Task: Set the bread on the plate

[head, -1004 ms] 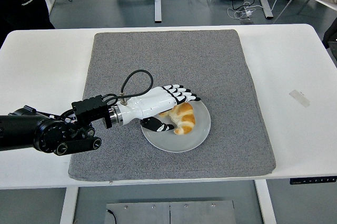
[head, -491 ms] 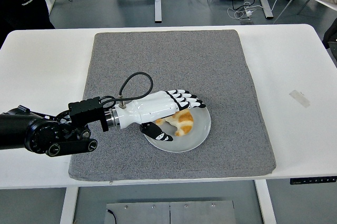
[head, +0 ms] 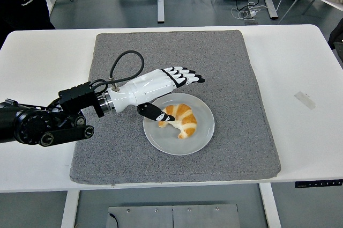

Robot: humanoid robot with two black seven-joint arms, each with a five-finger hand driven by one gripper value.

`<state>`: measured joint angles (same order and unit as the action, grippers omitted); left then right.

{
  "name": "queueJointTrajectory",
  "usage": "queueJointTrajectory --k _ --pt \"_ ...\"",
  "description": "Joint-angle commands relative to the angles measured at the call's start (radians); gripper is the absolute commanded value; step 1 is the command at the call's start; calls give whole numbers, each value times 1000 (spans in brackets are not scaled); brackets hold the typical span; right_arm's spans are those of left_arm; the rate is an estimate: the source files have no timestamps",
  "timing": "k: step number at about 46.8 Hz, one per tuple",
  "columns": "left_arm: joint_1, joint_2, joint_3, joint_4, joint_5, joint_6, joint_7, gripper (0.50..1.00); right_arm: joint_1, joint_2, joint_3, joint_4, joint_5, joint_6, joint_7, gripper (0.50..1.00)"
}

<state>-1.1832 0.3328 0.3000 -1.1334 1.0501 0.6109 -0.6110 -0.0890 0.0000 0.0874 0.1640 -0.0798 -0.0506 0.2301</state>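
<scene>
The white rectangular surface [head: 43,56] carries a grey felt mat [head: 177,56]. On the mat sits a round white plate [head: 201,137] holding the golden curved bread [head: 181,120]. The white left hand [head: 161,86] hovers just beside it, fingers [head: 185,76] spread, empty.

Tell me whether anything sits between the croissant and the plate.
Nothing visible does. The croissant already lies on the white plate, and the left hand is open above the plate's upper-left rim, holding nothing.

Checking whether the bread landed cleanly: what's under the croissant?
The croissant lies on the white plate, which sits on the grey mat. The plate's centre is covered.
</scene>
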Motion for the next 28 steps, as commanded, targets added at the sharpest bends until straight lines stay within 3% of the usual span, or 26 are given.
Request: queueJointTrajectory --k 1,28 --pt "0 15 -35 -20 -36 0 0 974 0 0 0 -1 0 0 0 1000" --pt "36 75 -349 -12 -579 0 0 974 0 0 0 0 0 0 0 1000"
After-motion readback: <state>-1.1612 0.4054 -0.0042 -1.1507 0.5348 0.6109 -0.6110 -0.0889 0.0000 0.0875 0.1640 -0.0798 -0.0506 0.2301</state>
